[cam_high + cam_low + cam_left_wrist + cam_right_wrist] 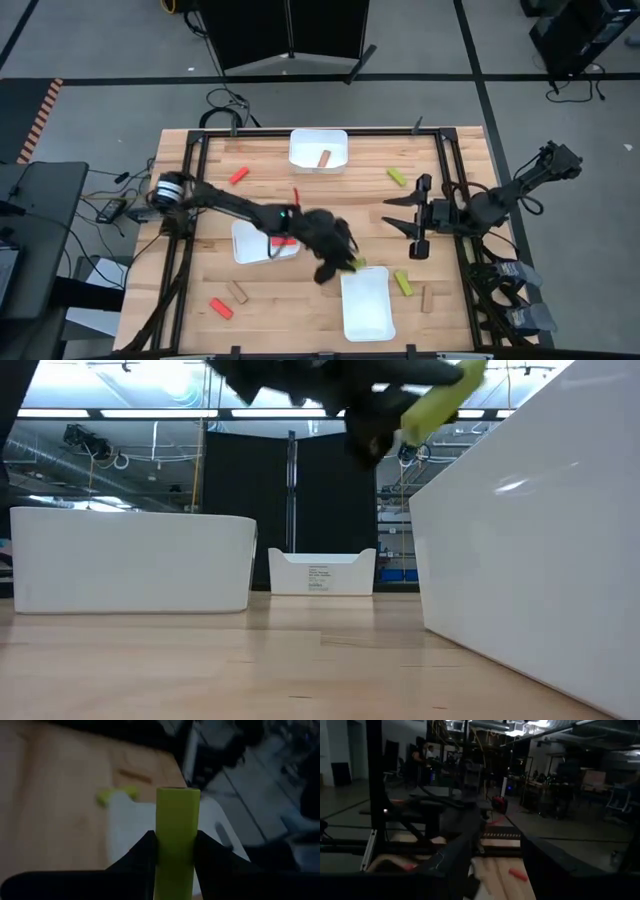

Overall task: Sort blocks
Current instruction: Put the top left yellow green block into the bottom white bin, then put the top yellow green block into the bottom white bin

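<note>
My left gripper (348,262) reaches across the middle of the table and is shut on a yellow-green block (358,263), just above the far edge of the near white tray (366,305). The low view shows this block (446,400) high above the tabletop. My right gripper (410,222) hovers open at the right side and holds nothing. Loose blocks lie flat on the table: red ones (238,176) (221,308), yellow-green ones (397,177) (402,282) and tan ones (237,292) (427,298). A tan block (324,158) lies in the far tray (318,140). My left gripper pinches the yellow-green block between its two fingers, which sit on its long sides (163,845). The block lies along the fingers, and its free end (178,795) sticks out past their tips. It is lifted clear of the table and tilted in the low view.
A third white tray (250,248) left of centre holds a red block (285,241). Another red block (296,193) lies just beyond it. A black frame (445,160) runs along the table's edges. A yellow-green block lies between the far tray and the right gripper.
</note>
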Action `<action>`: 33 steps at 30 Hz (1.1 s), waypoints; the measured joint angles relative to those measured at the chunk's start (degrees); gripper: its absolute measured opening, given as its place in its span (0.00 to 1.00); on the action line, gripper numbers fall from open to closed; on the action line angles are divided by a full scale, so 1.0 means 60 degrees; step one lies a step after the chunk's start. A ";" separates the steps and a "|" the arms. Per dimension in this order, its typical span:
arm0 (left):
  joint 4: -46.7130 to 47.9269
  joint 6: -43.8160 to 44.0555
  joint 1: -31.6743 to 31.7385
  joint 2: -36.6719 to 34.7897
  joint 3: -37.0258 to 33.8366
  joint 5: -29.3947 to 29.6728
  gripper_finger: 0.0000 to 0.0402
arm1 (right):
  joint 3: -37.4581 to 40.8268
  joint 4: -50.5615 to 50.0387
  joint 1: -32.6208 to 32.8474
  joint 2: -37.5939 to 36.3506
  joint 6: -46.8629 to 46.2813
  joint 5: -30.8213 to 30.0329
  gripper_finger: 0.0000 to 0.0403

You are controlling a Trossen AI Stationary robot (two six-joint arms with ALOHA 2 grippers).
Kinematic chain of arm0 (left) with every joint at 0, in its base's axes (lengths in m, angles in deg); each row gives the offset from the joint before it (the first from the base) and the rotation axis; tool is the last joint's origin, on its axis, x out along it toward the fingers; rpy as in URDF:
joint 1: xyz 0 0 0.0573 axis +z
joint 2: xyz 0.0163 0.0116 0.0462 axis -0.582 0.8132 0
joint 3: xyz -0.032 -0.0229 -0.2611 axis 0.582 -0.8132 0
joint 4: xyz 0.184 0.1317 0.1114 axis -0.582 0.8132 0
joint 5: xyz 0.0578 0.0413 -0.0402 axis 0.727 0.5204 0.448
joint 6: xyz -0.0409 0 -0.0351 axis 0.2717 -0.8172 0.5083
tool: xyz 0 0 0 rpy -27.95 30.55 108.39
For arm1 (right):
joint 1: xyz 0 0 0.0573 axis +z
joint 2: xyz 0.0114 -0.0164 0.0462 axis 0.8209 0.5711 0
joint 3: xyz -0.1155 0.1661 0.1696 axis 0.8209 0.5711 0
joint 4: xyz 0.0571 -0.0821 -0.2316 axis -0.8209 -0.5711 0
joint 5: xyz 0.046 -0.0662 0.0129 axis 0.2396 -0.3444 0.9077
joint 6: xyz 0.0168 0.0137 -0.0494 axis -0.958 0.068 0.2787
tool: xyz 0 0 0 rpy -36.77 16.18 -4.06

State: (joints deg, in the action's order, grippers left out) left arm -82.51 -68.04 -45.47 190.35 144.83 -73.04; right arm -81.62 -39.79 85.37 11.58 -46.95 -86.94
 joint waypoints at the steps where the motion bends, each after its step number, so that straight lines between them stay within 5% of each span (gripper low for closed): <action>1: 0.0244 -0.0017 -0.0167 0.0241 0.0395 0.0012 0.26 | 0.0000 0.0002 0.0011 0.0016 -0.0113 0.0000 0.45; 12: 0.1803 0.0288 -0.0970 0.2140 0.2468 0.0292 0.27 | -0.0004 -0.0177 0.0190 0.0131 -0.0494 0.0364 0.45; 17: 0.1941 0.0297 -0.0955 0.2131 0.2450 0.0623 0.52 | 0.0000 -0.0327 0.0400 0.0166 -0.0559 0.0179 0.46; 23: 0.1551 -0.0100 -0.0921 0.1467 0.2359 0.1325 0.72 | -0.0004 -0.0750 0.0558 0.0166 -0.0843 -0.0647 0.46; 27: 0.1381 -0.0541 -0.0920 0.0570 0.1643 0.2343 0.72 | -0.0004 -0.1318 0.0597 0.0166 -0.1344 -0.1332 0.46; 33: 0.0044 -0.0529 -0.0529 -0.2026 -0.1031 0.3221 0.67 | -0.0005 -0.3118 0.0331 0.0195 -0.3276 -0.3525 0.46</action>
State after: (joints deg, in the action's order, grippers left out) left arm -82.25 -71.22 -48.64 178.19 138.64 -53.72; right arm -81.65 -58.50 87.36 12.75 -66.60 -108.09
